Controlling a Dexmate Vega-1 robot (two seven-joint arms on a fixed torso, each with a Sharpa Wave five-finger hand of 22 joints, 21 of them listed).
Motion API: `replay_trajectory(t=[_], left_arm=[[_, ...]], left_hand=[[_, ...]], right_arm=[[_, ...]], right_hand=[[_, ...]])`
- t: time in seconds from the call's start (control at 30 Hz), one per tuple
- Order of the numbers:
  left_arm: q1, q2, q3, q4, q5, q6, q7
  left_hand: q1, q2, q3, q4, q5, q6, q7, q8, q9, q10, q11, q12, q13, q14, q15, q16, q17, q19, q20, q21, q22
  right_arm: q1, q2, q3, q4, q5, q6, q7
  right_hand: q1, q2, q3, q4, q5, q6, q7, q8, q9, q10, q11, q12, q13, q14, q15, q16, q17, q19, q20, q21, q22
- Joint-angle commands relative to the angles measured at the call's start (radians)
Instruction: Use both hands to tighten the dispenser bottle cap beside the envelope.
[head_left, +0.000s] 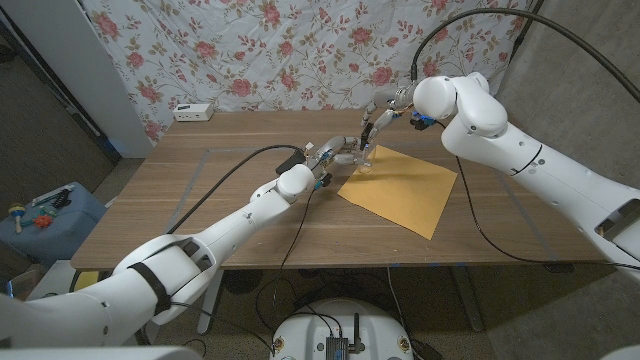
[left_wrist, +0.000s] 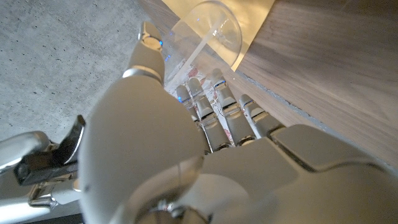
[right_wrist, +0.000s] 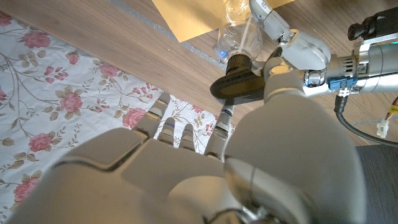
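The dispenser bottle (head_left: 364, 160) stands upright on the wooden table (head_left: 230, 215), at the far left corner of the yellow envelope (head_left: 400, 188), touching or just overlapping its edge. The left robot hand (head_left: 333, 153) grasps the clear bottle body (left_wrist: 205, 34) from the left side, fingers (left_wrist: 214, 102) wrapped against the plastic (the inner dip tube is visible through the wall in the left wrist view). The right robot hand (head_left: 383, 115) reaches down from the far right side onto the top of the bottle; in the right wrist view its fingers (right_wrist: 227, 121) lie beside the black pump cap (right_wrist: 239, 84), with the thumb side pressed against the spout, so it grasps the cap. A white power strip (head_left: 193, 112) lies at the far left edge of the table, well apart. A floral cloth (head_left: 300, 50) hangs behind the table.
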Motion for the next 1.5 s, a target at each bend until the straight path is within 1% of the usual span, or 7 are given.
replay_trajectory(t=[0.03, 0.17, 0.3, 0.7, 1.03, 1.2, 1.5], left_arm=[[0.004, 0.007, -0.003, -0.012, -0.001, 0.007, -0.002], [0.006, 0.007, -0.004, -0.013, -0.002, 0.009, -0.001], [0.006, 0.007, -0.004, -0.014, -0.003, 0.009, -0.002], [0.005, 0.006, -0.004, -0.01, -0.002, 0.006, 0.0], [-0.003, -0.001, -0.002, 0.006, -0.002, -0.004, -0.004], [-0.004, -0.001, -0.002, 0.007, -0.001, -0.004, -0.003], [0.0, 0.002, -0.003, 0.001, -0.001, -0.003, -0.002]], left_hand=[[-0.096, 0.128, 0.102, 0.092, 0.004, 0.171, 0.043, 0.006, 0.004, 0.092, -0.017, 0.005, 0.248, 0.013, -0.073, 0.006, 0.005, 0.007, -0.025, -0.002, 0.002], [-0.097, 0.129, 0.103, 0.093, 0.004, 0.17, 0.042, 0.005, 0.004, 0.092, -0.016, 0.005, 0.247, 0.013, -0.074, 0.005, 0.005, 0.006, -0.024, -0.002, 0.002], [-0.096, 0.129, 0.102, 0.093, 0.004, 0.169, 0.043, 0.005, 0.004, 0.091, -0.017, 0.004, 0.247, 0.012, -0.074, 0.006, 0.005, 0.006, -0.021, -0.002, 0.002], [-0.097, 0.129, 0.102, 0.093, 0.004, 0.169, 0.041, 0.005, 0.004, 0.091, -0.016, 0.005, 0.248, 0.012, -0.073, 0.006, 0.005, 0.008, -0.019, -0.001, 0.002], [-0.096, 0.129, 0.102, 0.092, 0.004, 0.17, 0.04, 0.005, 0.004, 0.092, -0.017, 0.004, 0.248, 0.012, -0.072, 0.006, 0.005, 0.008, -0.018, -0.001, 0.003], [-0.096, 0.128, 0.103, 0.092, 0.004, 0.17, 0.041, 0.005, 0.004, 0.091, -0.015, 0.004, 0.248, 0.012, -0.073, 0.005, 0.005, 0.009, -0.017, -0.001, 0.003], [-0.096, 0.129, 0.103, 0.092, 0.004, 0.17, 0.044, 0.004, 0.004, 0.091, -0.017, 0.004, 0.248, 0.012, -0.073, 0.006, 0.005, 0.009, -0.016, -0.001, 0.003]], right_arm=[[0.023, -0.001, -0.03, -0.003, 0.018, -0.069, -0.005], [0.031, -0.001, -0.042, -0.005, 0.019, -0.09, -0.006], [0.039, 0.001, -0.054, -0.007, 0.019, -0.11, -0.008], [0.073, 0.014, -0.104, -0.007, -0.005, -0.185, 0.001], [0.086, 0.028, -0.146, -0.013, -0.045, -0.242, -0.014], [0.088, 0.036, -0.164, -0.015, -0.072, -0.267, -0.022], [0.086, 0.059, -0.185, -0.012, -0.108, -0.318, -0.044]], right_hand=[[-0.021, 0.001, -0.006, 0.008, -0.005, 0.026, 0.002, 0.012, -0.001, 0.017, 0.002, 0.009, 0.003, 0.017, 0.002, 0.008, 0.002, 0.02, -0.001, 0.01, -0.001], [-0.04, 0.002, -0.013, 0.015, -0.011, 0.051, 0.005, 0.02, -0.003, 0.032, 0.003, 0.012, 0.003, 0.027, 0.003, 0.01, 0.001, 0.027, -0.001, 0.008, -0.001], [-0.07, 0.008, -0.022, 0.03, -0.019, 0.075, 0.025, 0.025, -0.004, 0.049, 0.008, 0.014, 0.003, 0.036, 0.0, 0.012, 0.001, 0.038, 0.0, 0.007, -0.001], [-0.103, 0.013, -0.034, 0.043, -0.03, 0.105, 0.051, 0.03, -0.008, 0.081, 0.021, 0.021, 0.003, 0.061, 0.0, 0.019, 0.001, 0.053, 0.007, 0.006, -0.001], [-0.119, 0.019, -0.043, 0.044, -0.044, 0.165, 0.077, 0.043, -0.013, 0.149, 0.033, 0.037, 0.002, 0.103, -0.005, 0.026, -0.005, 0.08, 0.013, 0.006, -0.002], [-0.122, 0.022, -0.047, 0.041, -0.051, 0.211, 0.093, 0.054, -0.016, 0.188, 0.038, 0.044, 0.001, 0.131, -0.017, 0.031, -0.008, 0.101, 0.01, 0.008, -0.002], [-0.132, 0.026, -0.054, 0.039, -0.061, 0.278, 0.106, 0.068, -0.021, 0.248, 0.042, 0.055, 0.0, 0.182, -0.036, 0.041, -0.01, 0.13, 0.005, 0.008, -0.002]])
